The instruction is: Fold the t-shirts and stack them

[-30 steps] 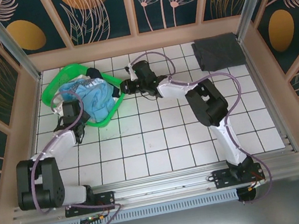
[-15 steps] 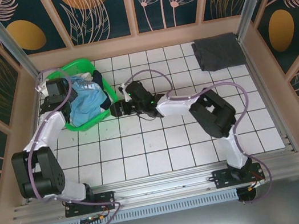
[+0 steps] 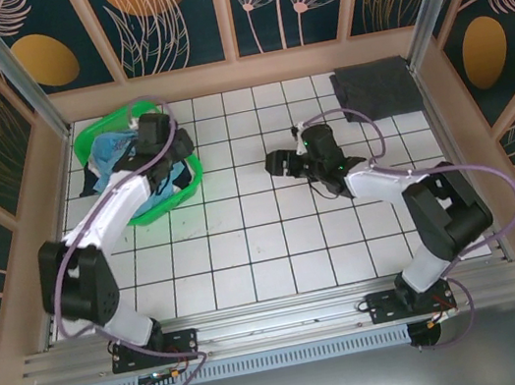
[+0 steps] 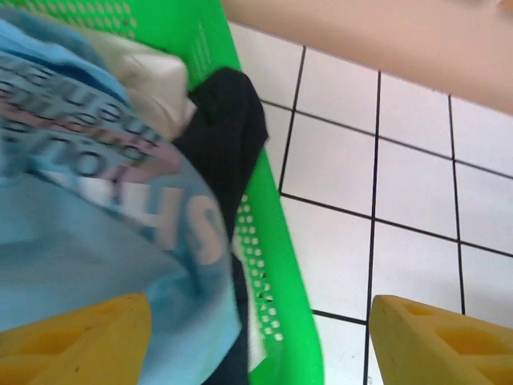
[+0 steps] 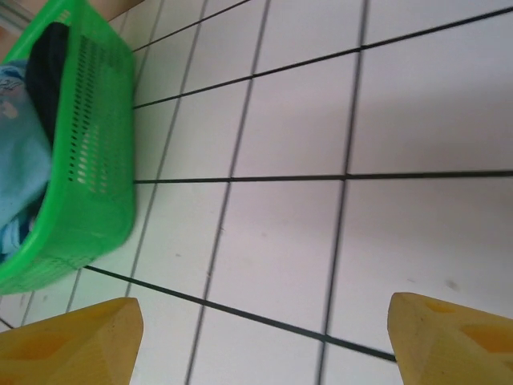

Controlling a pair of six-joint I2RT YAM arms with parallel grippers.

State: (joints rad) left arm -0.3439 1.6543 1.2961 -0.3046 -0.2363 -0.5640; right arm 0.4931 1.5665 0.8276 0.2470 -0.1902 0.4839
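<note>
A light blue t-shirt [image 3: 114, 154] with pale lettering [image 4: 96, 241] lies crumpled in the green basket [image 3: 156, 208]. Beside it in the basket are a navy shirt [image 4: 226, 128] and a white one [image 4: 152, 76]. A dark grey t-shirt [image 3: 376, 90] lies folded at the far right of the table. My left gripper [image 3: 175, 157] is open over the basket's right rim [image 4: 280, 265], one yellow finger [image 4: 76, 341] above the blue cloth, the other above the tiles. My right gripper [image 3: 277, 161] hangs open over bare tiles [image 5: 260, 337], holding nothing.
The basket's perforated wall [image 5: 88, 184] stands to the left of my right gripper. A wooden wall [image 3: 237, 74] borders the white tiled table at the back. Both arms stretch across the near half of the table.
My left gripper swung from the basket's far left side to its right rim. My right gripper pulled back to the right, away from the basket, to the table's middle.
</note>
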